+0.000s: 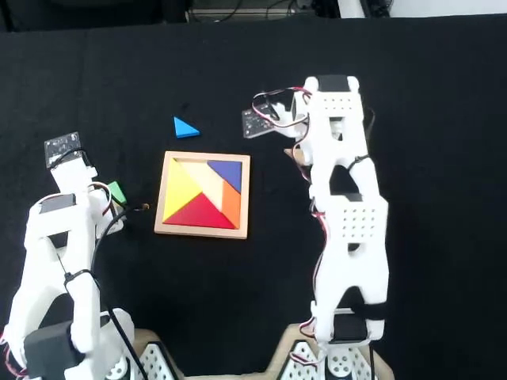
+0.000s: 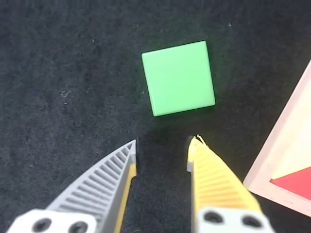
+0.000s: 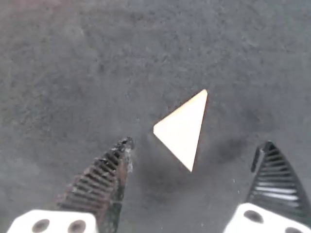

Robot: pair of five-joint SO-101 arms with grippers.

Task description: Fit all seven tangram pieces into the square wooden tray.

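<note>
The square wooden tray (image 1: 164,229) lies mid-table holding yellow (image 1: 181,190), red (image 1: 200,214), orange (image 1: 230,202) and blue (image 1: 226,169) pieces. A green square (image 2: 178,77) rests on the black cloth just left of the tray, a short way beyond my open left gripper (image 2: 164,148), which has nothing between its fingers. A pale cream triangle (image 3: 183,127) lies flat on the cloth right of the tray, roughly between the tips of my wide-open right gripper (image 3: 194,145), untouched. A light blue triangle (image 1: 185,127) sits alone behind the tray.
The tray's corner (image 2: 286,165) shows close beside the left gripper. The right arm (image 1: 337,119) stands tall over the cream triangle, with a wrist board (image 1: 261,120) jutting toward the tray. Black cloth covers the whole table.
</note>
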